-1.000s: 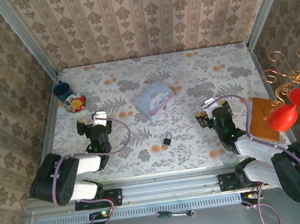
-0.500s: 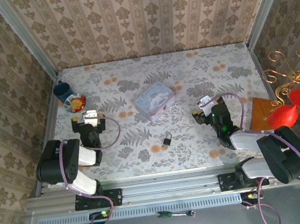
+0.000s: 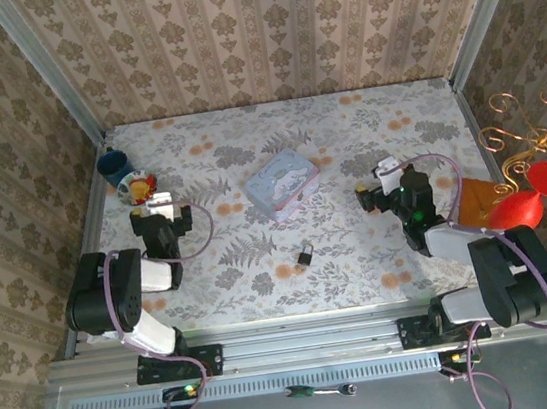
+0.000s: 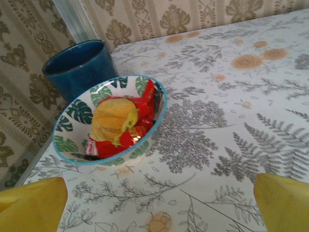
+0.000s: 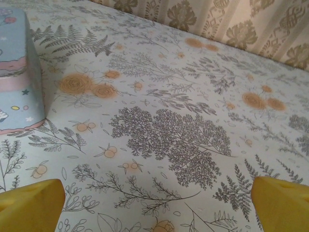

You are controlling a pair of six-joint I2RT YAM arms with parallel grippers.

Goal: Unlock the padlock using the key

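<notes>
Padlock (image 3: 305,256): tiny, black, boxy, loose between the arms, reachable by either
Left claw (image 3: 160,212): spread wide, empty
Right claw (image 3: 374,184): same, likely pre-approach

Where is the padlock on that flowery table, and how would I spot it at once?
Find the pale blue box in the middle of the flowery table. A little nearer the front edge than the box lies the padlock, on its own. It is tiny, black and boxy with a thin silvery loop, far smaller than the box.
</notes>
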